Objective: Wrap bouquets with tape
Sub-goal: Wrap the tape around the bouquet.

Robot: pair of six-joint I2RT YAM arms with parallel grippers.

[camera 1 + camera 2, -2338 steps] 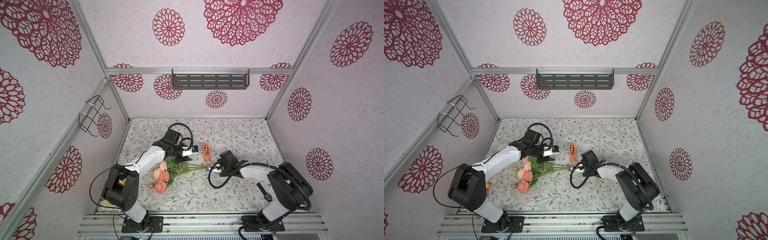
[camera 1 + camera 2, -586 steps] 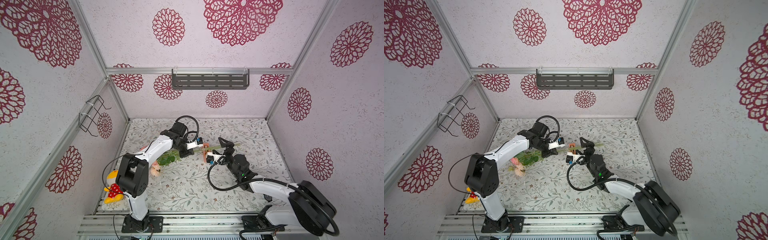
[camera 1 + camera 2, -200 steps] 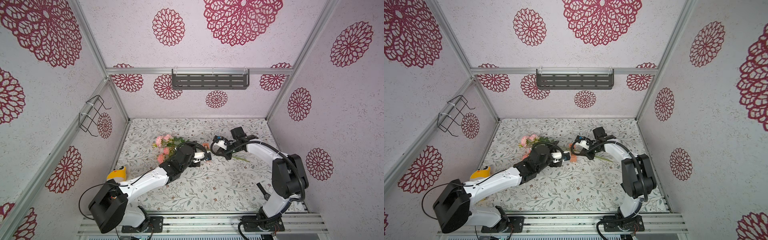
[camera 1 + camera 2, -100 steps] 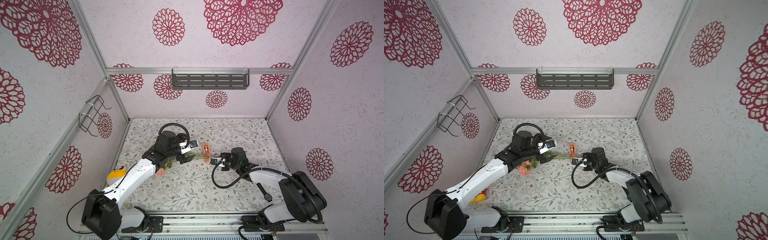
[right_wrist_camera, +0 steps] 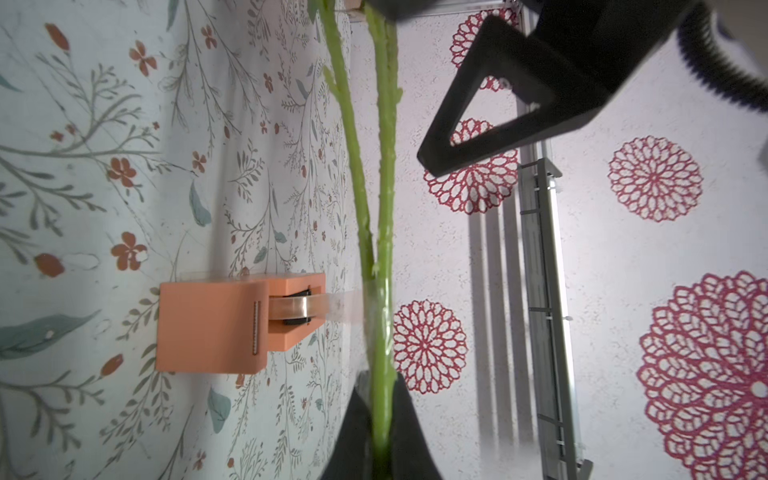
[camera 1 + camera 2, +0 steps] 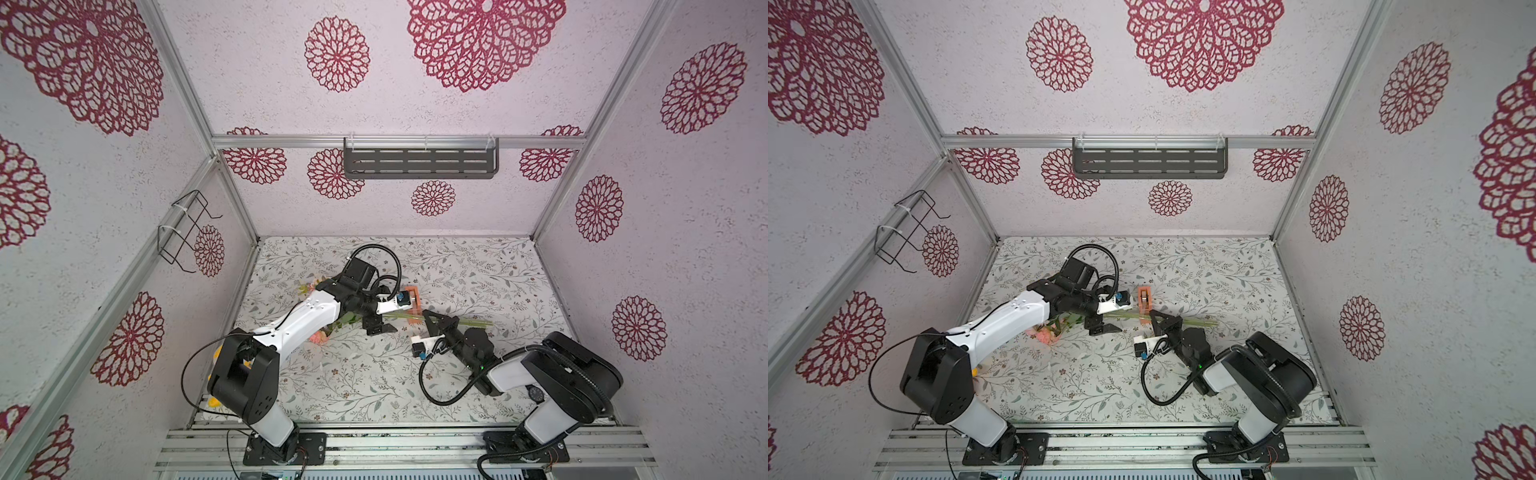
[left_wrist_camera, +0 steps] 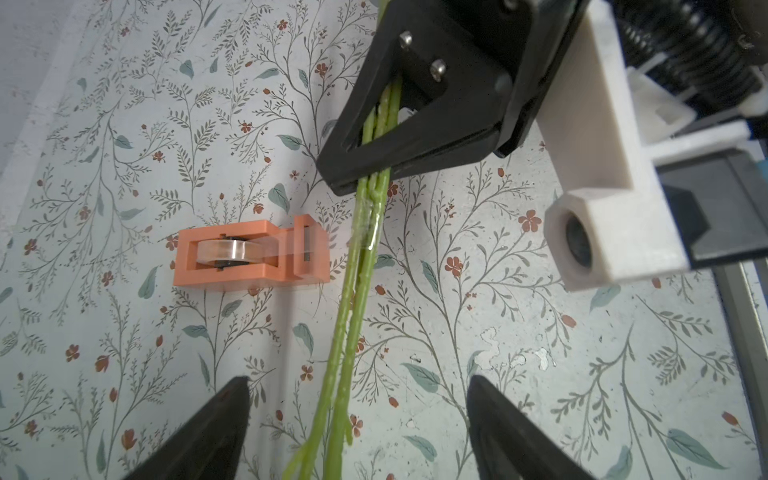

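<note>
Item: bouquet (image 7: 353, 299), stems pinched in your right gripper (image 7: 365, 180) just beside the orange tape dispenser (image 7: 249, 277), a strip of tape (image 5: 345, 305) running onto them; your left gripper (image 7: 357, 380) straddles them, jaws spread wide.

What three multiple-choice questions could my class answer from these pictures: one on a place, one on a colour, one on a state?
1. Where is the tape holder?
A. on the wall shelf
B. on the table, beside the stems
C. in the wire basket

2. What colour is the tape holder?
A. orange
B. blue
C. black

3. How do the right arm's fingers stand?
A. wide open
B. shut on the stems
C. shut on the tape holder

Answers:
1 B: the left wrist view shows it lying on the patterned table next to the green stems.
2 A: its block-shaped body is plainly orange.
3 B: the stems pass between the two black fingers, which pinch them.
</note>
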